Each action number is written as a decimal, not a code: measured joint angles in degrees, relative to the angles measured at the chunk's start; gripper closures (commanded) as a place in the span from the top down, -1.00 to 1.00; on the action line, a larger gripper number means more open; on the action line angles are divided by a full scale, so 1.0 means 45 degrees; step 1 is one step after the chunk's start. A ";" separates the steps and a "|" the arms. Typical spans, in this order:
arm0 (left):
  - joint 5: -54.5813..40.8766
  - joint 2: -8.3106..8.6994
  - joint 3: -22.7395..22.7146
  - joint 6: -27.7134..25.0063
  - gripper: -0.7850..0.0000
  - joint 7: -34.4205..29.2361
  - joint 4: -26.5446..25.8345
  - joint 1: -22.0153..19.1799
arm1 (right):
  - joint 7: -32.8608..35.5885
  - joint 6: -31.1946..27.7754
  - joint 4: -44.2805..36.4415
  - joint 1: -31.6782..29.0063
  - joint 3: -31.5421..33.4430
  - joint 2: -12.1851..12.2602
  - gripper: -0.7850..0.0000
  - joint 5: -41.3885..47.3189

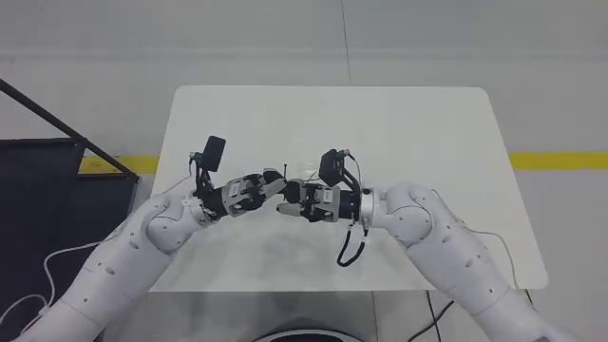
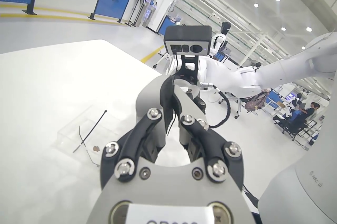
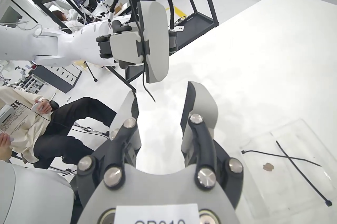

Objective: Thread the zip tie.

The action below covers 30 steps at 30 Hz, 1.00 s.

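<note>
My left gripper (image 2: 171, 89) is shut on a thin black zip tie (image 2: 170, 123), whose strand hangs down between its fingers. In the right wrist view the left gripper (image 3: 144, 62) hangs just beyond my right gripper (image 3: 160, 101), the zip tie (image 3: 146, 88) running through its pads with a curled tail poking out toward me. The right gripper is open, its fingers apart on either side of that tail, nothing between them. From above, the left gripper (image 1: 269, 193) and right gripper (image 1: 291, 205) meet tip to tip over the table's (image 1: 427, 133) front middle.
A clear shallow tray (image 3: 302, 130) lies flat on the white table beside the grippers, holding two crossed black zip ties (image 3: 289, 156) and a small brown scrap (image 3: 268, 167). The same tray (image 2: 68, 130) appears in the left wrist view. A dark rack stands off the table's left edge.
</note>
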 measured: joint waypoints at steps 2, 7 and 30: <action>0.0007 -0.0021 -0.0056 0.0000 -1.00 -0.0020 -0.0014 0.0031 | 0.0045 -0.0016 -0.0071 -0.0044 0.0067 0.0011 -0.11 -0.0044; 0.0088 -0.0090 -0.0170 0.0000 -1.00 -0.0113 -0.0034 0.0096 | 0.0099 -0.0011 -0.0266 -0.0175 0.0213 0.0024 -0.31 -0.0118; 0.0088 -0.0376 -0.0578 0.0000 -1.00 -0.0523 0.0113 0.0266 | 0.0392 0.0083 -0.0476 -0.0379 0.0562 -0.0031 -1.00 -0.0019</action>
